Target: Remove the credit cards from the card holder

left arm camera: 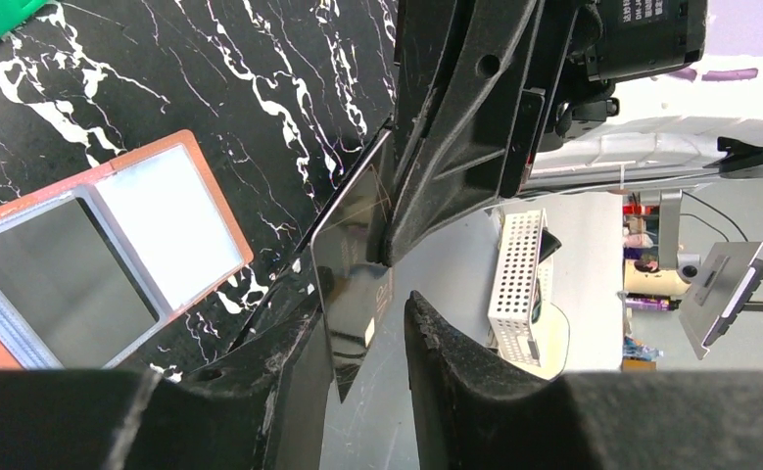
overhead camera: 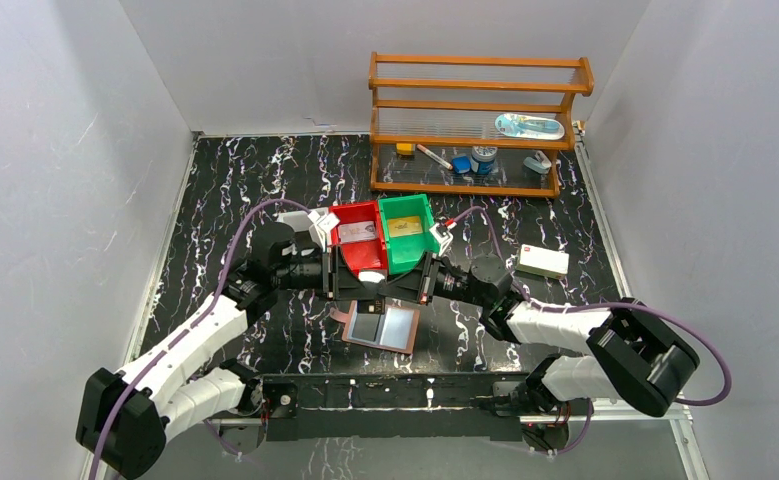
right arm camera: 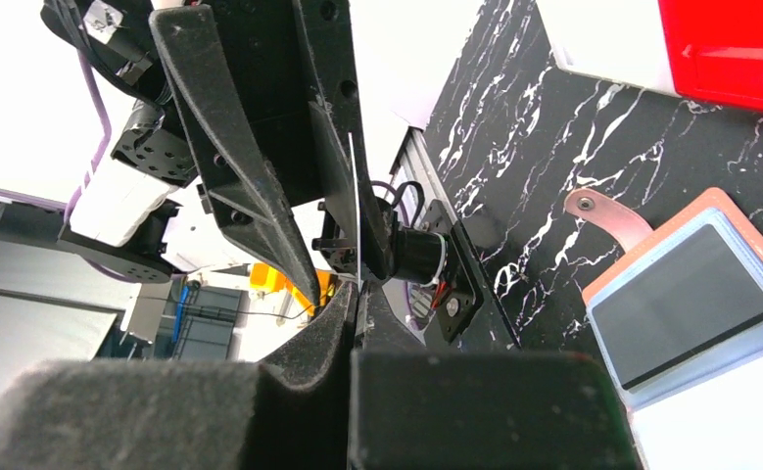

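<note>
The right end effector is closed on a dark card, which is held on edge. The left end effector is parted around the same card, with a gap seen at one finger. The card holder is laid open on the table, directly below both; one pocket is dark, the other pale.

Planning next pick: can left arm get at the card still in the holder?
Probably yes: the card holder lies open and uncovered below the left gripper, though the card in the right gripper sits between its fingers.
</note>
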You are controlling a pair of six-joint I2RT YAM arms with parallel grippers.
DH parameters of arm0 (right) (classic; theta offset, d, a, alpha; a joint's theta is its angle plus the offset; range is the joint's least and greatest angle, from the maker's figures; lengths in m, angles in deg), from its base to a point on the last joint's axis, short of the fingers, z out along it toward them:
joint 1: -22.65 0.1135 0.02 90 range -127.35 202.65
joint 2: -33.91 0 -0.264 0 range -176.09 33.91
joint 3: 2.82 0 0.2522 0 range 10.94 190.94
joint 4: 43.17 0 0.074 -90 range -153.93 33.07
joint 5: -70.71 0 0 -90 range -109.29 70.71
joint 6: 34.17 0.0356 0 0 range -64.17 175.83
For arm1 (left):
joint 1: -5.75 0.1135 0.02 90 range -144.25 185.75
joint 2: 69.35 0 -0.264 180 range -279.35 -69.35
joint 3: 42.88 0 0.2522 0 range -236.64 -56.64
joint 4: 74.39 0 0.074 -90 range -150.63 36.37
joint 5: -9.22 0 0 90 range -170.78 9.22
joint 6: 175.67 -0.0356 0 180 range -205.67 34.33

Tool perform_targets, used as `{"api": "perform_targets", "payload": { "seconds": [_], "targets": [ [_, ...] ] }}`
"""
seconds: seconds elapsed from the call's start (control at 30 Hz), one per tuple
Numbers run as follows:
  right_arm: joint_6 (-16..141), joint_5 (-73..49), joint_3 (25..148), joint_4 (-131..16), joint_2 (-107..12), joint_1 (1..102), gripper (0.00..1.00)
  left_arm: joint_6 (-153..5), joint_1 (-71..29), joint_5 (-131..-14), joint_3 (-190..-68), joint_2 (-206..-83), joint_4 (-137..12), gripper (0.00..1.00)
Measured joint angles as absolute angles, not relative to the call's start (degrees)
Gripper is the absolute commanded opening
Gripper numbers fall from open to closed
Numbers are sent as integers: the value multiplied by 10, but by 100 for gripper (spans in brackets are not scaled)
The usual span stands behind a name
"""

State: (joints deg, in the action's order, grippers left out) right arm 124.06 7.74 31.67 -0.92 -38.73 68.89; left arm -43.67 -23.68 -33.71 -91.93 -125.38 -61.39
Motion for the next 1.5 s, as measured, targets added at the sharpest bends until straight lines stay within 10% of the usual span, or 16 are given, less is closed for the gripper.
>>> {"api": "perform_targets", "payload": {
  "seconds": [0.57,1.5],
  "targets": [
    [1277,87,299,90,-412,689,9,-417,-217,-266,-913,-1261,-677,0],
    [1223,9,279,-138,-291,689,82,-547,-216,-385,-966,-1244,-523,0]
  ]
}}
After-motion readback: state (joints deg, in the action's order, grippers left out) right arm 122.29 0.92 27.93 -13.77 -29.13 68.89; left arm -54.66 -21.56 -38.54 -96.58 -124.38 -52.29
